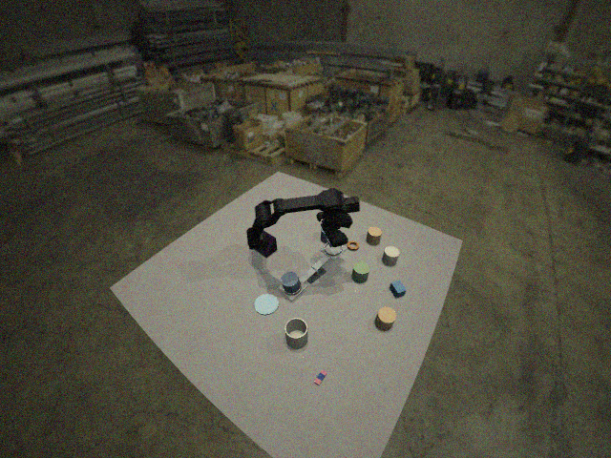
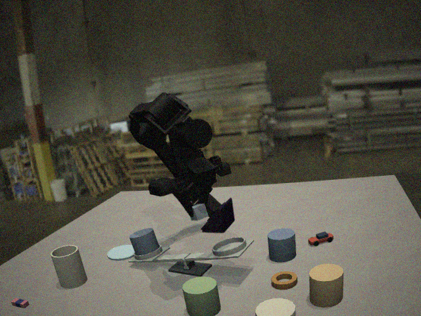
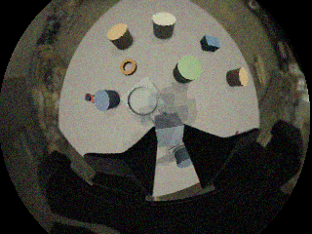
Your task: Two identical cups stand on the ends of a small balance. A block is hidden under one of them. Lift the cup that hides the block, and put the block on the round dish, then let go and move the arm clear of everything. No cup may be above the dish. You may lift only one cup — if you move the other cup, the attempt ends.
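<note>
My gripper is shut on a grey-blue block, held in the air above the balance. One blue cup stands tilted in the ring on the balance's lower end, near the dish. The raised end has an empty ring. The other blue cup stands on the table beside that raised end, mostly hidden by the arm in the top view. The pale round dish has nothing on it.
A hollow grey container stands near the dish. A green cylinder stands beside the balance. Orange and cream cylinders, an orange ring, a blue box and a red toy car lie farther out.
</note>
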Robot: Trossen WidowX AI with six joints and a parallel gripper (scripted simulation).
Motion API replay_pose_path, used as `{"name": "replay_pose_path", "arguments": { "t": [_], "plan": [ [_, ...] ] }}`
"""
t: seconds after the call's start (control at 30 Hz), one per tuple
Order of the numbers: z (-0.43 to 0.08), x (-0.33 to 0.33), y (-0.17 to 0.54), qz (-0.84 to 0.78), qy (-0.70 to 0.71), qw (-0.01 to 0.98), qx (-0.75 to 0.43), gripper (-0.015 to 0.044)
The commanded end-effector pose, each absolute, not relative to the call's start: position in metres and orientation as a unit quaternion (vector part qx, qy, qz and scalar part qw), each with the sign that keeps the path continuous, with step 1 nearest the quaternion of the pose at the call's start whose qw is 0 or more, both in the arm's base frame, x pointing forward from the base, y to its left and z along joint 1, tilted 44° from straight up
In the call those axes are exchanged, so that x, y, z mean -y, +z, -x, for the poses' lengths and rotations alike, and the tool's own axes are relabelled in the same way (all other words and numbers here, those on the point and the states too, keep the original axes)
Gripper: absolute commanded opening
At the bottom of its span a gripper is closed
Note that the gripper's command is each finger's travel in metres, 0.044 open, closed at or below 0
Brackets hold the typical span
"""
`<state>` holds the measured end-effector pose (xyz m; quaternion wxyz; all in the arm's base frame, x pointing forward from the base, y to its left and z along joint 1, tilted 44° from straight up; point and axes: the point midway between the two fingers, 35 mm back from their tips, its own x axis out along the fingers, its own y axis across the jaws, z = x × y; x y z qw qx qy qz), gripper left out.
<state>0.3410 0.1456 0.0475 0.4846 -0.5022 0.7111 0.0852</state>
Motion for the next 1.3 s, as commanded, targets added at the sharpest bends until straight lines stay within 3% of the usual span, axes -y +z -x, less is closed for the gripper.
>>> {"name": "replay_pose_path", "arguments": {
  "t": [0.0, 0.6, 1.27],
  "plan": [
    [-0.348, -0.112, 0.070, 0.499, 0.088, 0.492, -0.709, 0.0000],
    [-0.330, 0.016, 0.141, 0.492, 0.080, 0.502, -0.707, 0.0000],
    [-0.242, 0.131, 0.194, 0.502, 0.047, 0.472, -0.723, 0.0000]
  ]
}}
